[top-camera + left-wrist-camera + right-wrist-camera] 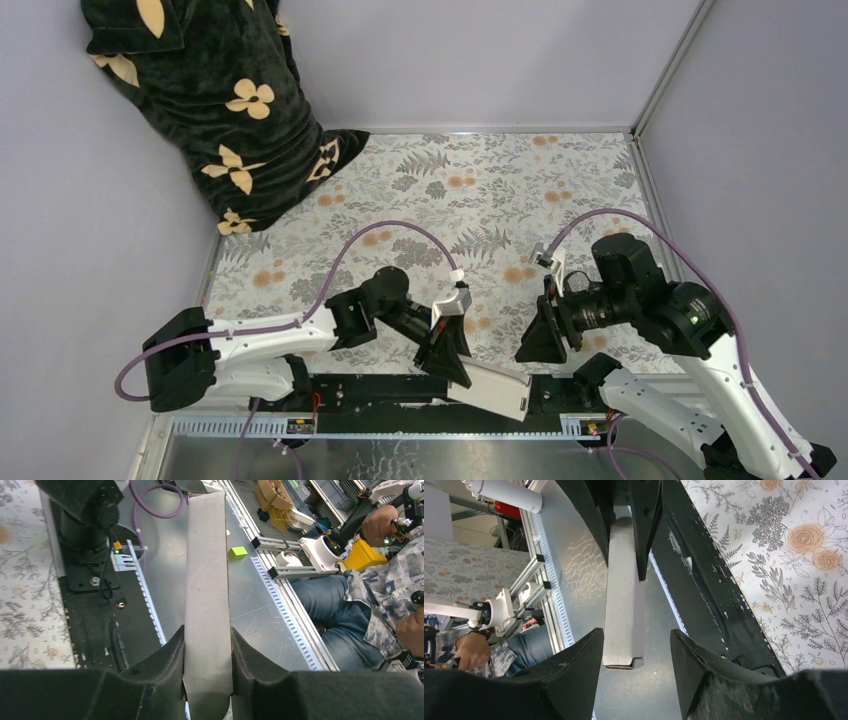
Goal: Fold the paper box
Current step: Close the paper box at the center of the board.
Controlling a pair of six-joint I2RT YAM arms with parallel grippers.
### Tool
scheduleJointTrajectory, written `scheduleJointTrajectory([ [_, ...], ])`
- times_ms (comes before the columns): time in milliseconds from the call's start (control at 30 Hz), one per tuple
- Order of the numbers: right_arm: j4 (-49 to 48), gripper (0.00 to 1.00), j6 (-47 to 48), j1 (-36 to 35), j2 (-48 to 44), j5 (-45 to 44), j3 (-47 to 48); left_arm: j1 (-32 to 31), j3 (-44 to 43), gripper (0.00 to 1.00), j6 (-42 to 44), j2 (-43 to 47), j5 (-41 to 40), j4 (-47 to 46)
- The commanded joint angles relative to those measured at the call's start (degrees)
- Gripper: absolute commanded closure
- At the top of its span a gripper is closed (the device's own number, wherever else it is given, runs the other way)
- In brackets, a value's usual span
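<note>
The paper box (493, 388) is a white, folded, elongated cardboard piece held out over the black base rail at the table's near edge. My left gripper (447, 360) is shut on one end of it; in the left wrist view the grey-white box (206, 580) runs straight out between the black fingers (165, 660). My right gripper (535, 340) is open and empty, at the box's free end. In the right wrist view the box (621, 605) hangs between and beyond my spread fingers (579, 670), touching neither.
A dark floral blanket (215, 110) lies at the back left corner. The floral tablecloth (480, 190) covers the table. Metal rails and a bare metal plate (400, 455) run along the near edge. A small green block (237, 553) lies on the metal surface.
</note>
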State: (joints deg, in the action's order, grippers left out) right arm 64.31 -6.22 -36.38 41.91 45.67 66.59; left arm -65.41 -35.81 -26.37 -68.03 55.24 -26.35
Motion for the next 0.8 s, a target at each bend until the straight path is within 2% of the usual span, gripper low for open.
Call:
scheduleJointTrajectory([
  [0, -5.7, 0.41, -0.33, -0.34, -0.29, -0.18, -4.0, 3.94, -1.43, 0.86, -2.69, -2.69, 4.94, -8.82],
  [300, -13.77, 0.39, -1.67, -0.57, 0.08, 2.53, -9.54, 6.14, -2.29, 0.86, -3.9, -6.43, 7.75, -11.59],
  [767, -16.5, 0.4, -3.99, -6.26, 0.91, 1.27, -11.55, 7.46, -3.78, 0.86, -5.7, -9.82, 8.76, -14.0],
])
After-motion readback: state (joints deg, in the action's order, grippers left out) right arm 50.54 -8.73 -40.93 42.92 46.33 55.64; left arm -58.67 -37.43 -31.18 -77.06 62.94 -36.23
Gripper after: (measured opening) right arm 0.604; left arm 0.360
